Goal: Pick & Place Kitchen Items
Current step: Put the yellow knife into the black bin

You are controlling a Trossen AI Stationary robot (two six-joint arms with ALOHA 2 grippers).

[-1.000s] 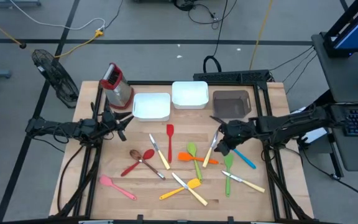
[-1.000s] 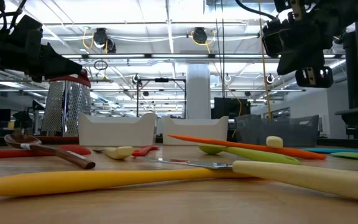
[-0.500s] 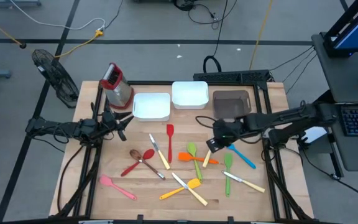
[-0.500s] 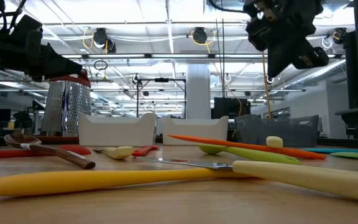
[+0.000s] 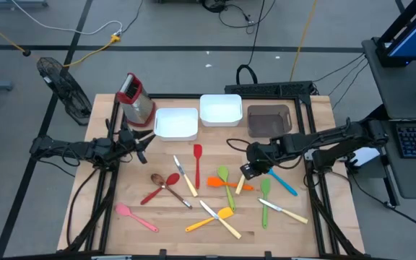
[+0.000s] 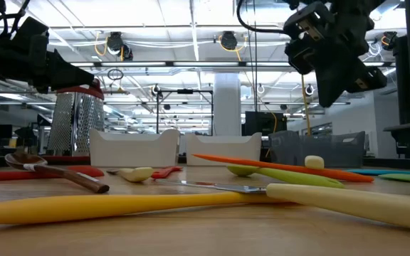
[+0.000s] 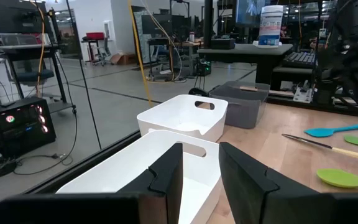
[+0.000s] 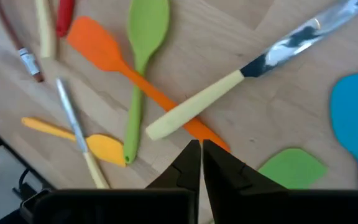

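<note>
1. Since a second ago, our right hand (image 5: pixel 245 170) has dipped a little and turned near the blue spatula (image 5: pixel 283 183); the knife seen at it back then now lies on the wood.
2. That hand hangs above the counter with its fingers (image 8: pixel 189 163) pressed together, holding nothing.
3. Just beneath it lies the pale-handled knife (image 8: pixel 241 74), crossing the orange spatula (image 8: pixel 114 53), with a green spoon (image 8: pixel 143 56) beside them.
4. A green spatula (image 5: pixel 265 198) and another knife (image 5: pixel 284 211) lie nearer the front edge; the yellow spatula (image 5: pixel 208 219) crosses a third knife (image 5: pixel 219 219).
5. Farther left are the red spatula (image 5: pixel 197 162), red spoon (image 5: pixel 159 188), brown spoon (image 5: pixel 166 186) and pink spatula (image 5: pixel 136 217).
6. Our left hand (image 7: pixel 201 180) waits at the left edge by a white tray (image 7: pixel 135 171), fingers partly apart around nothing.
</note>
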